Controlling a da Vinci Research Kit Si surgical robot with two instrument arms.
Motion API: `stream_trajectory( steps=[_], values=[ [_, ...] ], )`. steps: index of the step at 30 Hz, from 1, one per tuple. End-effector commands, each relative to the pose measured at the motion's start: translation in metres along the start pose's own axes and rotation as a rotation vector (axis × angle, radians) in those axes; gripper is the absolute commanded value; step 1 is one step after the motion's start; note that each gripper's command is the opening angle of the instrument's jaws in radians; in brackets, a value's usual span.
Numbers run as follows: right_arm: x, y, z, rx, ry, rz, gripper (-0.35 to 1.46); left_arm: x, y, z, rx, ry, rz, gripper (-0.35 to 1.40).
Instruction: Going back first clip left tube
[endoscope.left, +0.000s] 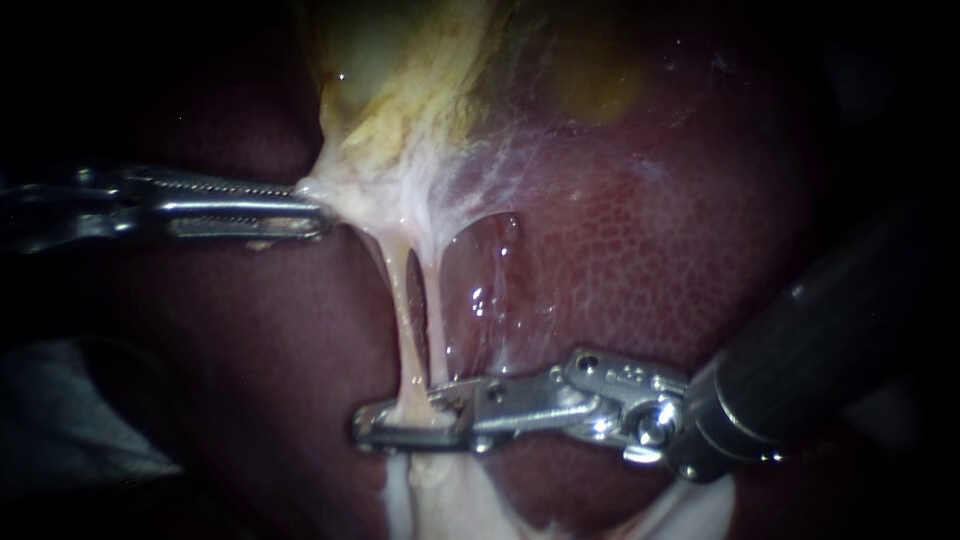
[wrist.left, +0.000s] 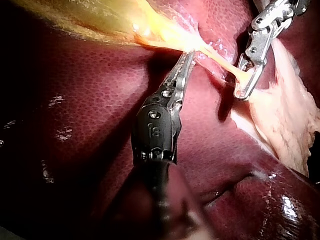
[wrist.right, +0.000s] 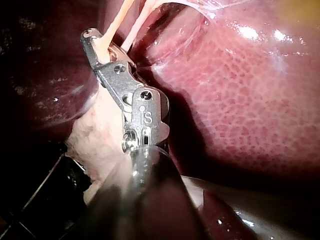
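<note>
Two thin pale tubes run down from the gallbladder (endoscope.left: 400, 80): the left tube (endoscope.left: 403, 310) and the right tube (endoscope.left: 436, 310). My left instrument (endoscope.left: 315, 205) comes in from the left, its jaws shut on the whitish tissue at the gallbladder's lower end and pulling it sideways; the left wrist view shows the same hold (wrist.left: 187, 57). My right instrument (endoscope.left: 365, 425) comes from the lower right. Its jaws stand open, with the left tube (wrist.right: 107, 35) passing between them low down. I can make out no clip on either tube.
Dark red liver (endoscope.left: 650, 250) lies behind and to the right of the tubes, under a thin glistening membrane. Pale fatty tissue (endoscope.left: 450, 500) spreads below my right instrument's jaws. A grey cloth edge (endoscope.left: 80, 420) shows at the lower left.
</note>
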Motion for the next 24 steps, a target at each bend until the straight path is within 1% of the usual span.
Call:
stream_trajectory(
  steps=[1, 3, 5, 7, 8, 10, 11, 16, 20, 24],
  values=[
    [-0.0001, 0.0001, 0.0, 0.001, 0.0, -0.004, -0.35, 0.0, 0.0, 0.0, 0.0, 0.0, 0.0, -0.35],
    [-0.0001, 0.0002, 0.0, 0.002, 0.0, -0.022, -0.35, 0.0, 0.0001, 0.0, 0.001, 0.0, 0.0, -0.35],
    [0.0, 0.0004, 0.0001, -0.001, 0.0, -0.08, -0.04, 0.0, 0.0001, 0.0, 0.001, 0.0, 0.0, -0.35],
    [0.0002, 0.0005, 0.0004, -0.023, 0.002, -0.127, 0.23, 0.0, 0.0002, 0.0, 0.001, 0.0, 0.0, -0.35],
    [0.0003, 0.0006, 0.0006, -0.036, 0.005, -0.157, 0.3, 0.0, 0.0002, -0.0001, 0.001, 0.0, 0.0, -0.35],
    [0.0004, 0.0007, 0.0007, -0.054, 0.01, -0.174, 0.41, 0.0001, 0.0003, 0.0, 0.001, 0.0, 0.006, -0.35],
    [0.0005, 0.0008, 0.0007, -0.079, 0.015, -0.191, 0.43, 0.0001, 0.0003, -0.0001, 0.001, 0.0, 0.006, -0.35],
    [0.0014, 0.0012, 0.0, -0.162, 0.034, -0.248, 0.49, 0.0001, 0.0003, -0.0001, 0.001, 0.0, 0.006, -0.35],
    [0.0021, 0.0015, -0.0014, -0.201, 0.024, -0.294, 0.5, 0.0, 0.0003, -0.0001, 0.002, 0.0, 0.006, -0.35],
    [0.0026, 0.001, -0.0031, -0.223, 0.01, -0.316, 0.5, 0.0, 0.0004, -0.0001, 0.002, 0.0, 0.006, -0.35]
  ],
)
